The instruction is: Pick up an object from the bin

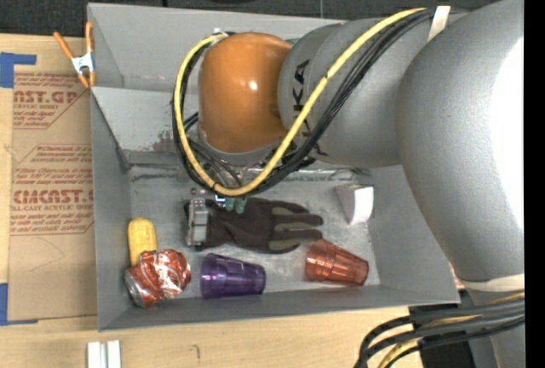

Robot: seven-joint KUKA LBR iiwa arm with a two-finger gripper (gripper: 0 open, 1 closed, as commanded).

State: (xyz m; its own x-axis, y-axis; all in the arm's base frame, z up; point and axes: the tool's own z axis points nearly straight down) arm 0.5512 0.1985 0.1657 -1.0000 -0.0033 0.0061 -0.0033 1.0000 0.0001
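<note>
Currently, from my remote station, I read the bin like this:

- arm [409, 94]: grey and bulky, it comes in from the right and covers most of the bin's upper right part, with yellow and black cables looping round its wrist.
- bin [115, 213]: grey metal, with sloping walls and the loose things lying along its lower floor.
- orange cover [243, 94]: a rounded dome on the wrist, over the middle of the bin.
- dark glove [264, 226]: it lies flat mid-floor, with its finger ends pointing right.
- copper cup [336, 264]: on its side, just below and right of the glove.
- purple cup [232, 277]: on its side, just below the glove's left half.
- red and silver crumpled thing [157, 275]: possibly a crushed can, though I am not sure, in the lower left corner, left of the purple cup.
- white piece [358, 203]: near the right wall, above the copper cup.
- yellow piece [141, 238]: upright in view and touching the top of the crumpled thing.
- gripper [197, 221]: low, at the glove's left end; I cannot tell whether it is spread or closed.
</note>
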